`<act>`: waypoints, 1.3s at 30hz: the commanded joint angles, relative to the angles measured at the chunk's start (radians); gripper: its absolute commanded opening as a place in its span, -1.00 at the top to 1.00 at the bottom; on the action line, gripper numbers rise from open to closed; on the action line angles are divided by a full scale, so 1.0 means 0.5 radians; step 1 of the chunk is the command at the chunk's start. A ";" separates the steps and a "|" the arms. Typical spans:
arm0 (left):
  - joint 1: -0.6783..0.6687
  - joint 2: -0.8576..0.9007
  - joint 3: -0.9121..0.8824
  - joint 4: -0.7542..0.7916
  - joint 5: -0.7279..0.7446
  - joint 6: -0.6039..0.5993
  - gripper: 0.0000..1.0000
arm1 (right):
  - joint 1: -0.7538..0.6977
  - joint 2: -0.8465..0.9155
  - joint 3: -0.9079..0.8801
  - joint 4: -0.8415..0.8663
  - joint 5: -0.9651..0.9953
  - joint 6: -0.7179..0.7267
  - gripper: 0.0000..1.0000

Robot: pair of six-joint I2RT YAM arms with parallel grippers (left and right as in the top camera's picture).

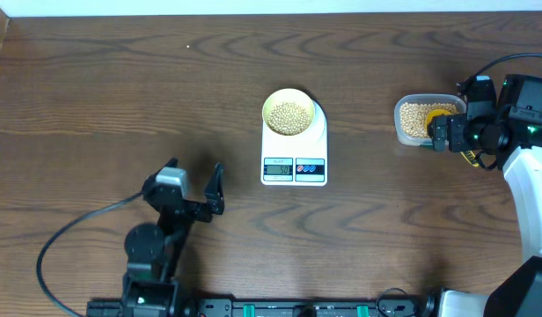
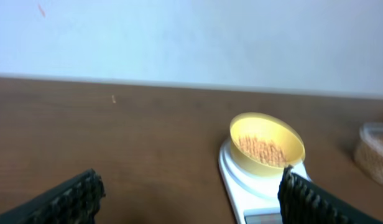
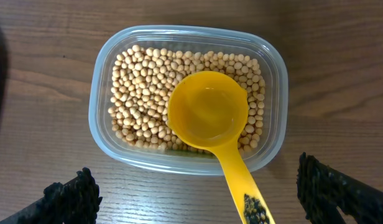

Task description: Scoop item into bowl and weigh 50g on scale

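The pale yellow bowl (image 1: 289, 114) sits on the white scale (image 1: 295, 167) at the table's middle and holds beige beans (image 1: 289, 116). The bowl (image 2: 267, 147) and scale (image 2: 241, 180) also show in the left wrist view, just ahead of the right finger. My left gripper (image 1: 194, 183) (image 2: 191, 196) is open and empty, left of the scale. More beans (image 3: 142, 81) fill a clear tub (image 3: 278, 81) (image 1: 401, 123) at the right. A bright yellow scoop (image 3: 210, 115) lies empty in the tub, its handle (image 3: 244, 190) between the open fingers of my right gripper (image 3: 194, 202) (image 1: 443, 132), untouched.
The table's far edge (image 1: 271, 12) meets a pale wall. A black cable (image 1: 69, 233) loops beside the left arm's base. The right arm's white body (image 1: 531, 189) stands at the right edge.
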 commanded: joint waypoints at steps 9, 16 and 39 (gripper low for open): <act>0.111 -0.504 -0.292 -0.007 -0.144 -0.054 -0.84 | 0.010 -0.034 -0.005 0.001 -0.012 -0.029 -0.99; 0.175 -0.674 -0.292 -0.375 -0.169 0.097 -0.84 | 0.010 -0.034 -0.005 0.001 -0.012 -0.029 -0.98; 0.217 -0.723 -0.292 -0.516 -0.266 0.260 -0.84 | 0.009 -0.034 -0.005 0.001 -0.012 -0.029 -0.98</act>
